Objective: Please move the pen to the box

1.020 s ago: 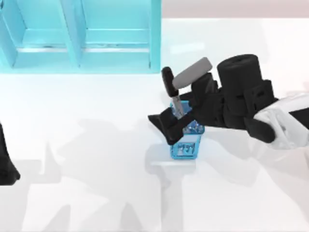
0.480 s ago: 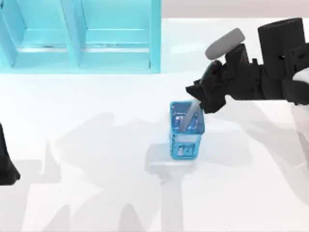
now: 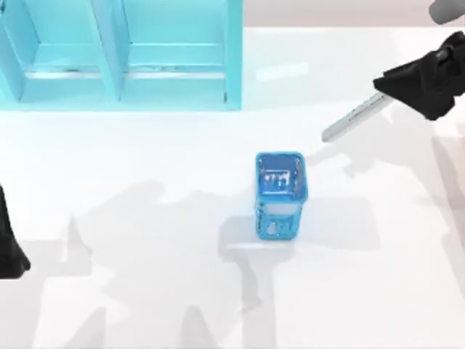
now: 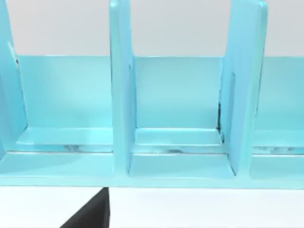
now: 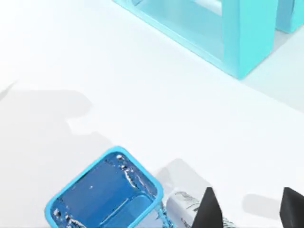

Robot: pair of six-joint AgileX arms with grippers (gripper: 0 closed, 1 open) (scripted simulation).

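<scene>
Top view: right gripper (image 3: 389, 91) up near the far right edge of the white bench (image 3: 145, 291), black fingers clamped on the slim pen with the silvery-white barrel (image 3: 354, 118). Pen held in the air, tilted, free end pointing down toward the small blue mesh holder (image 3: 280, 193). Holder upright near the middle of the bench, well apart from the pen. Big light-blue box with open compartments (image 3: 120, 54) along the far left edge. Left arm parked at the left edge. Left gripper: cannot tell. Right wrist view: black fingertips (image 5: 207, 209) over the barrel, just beside the holder.
</scene>
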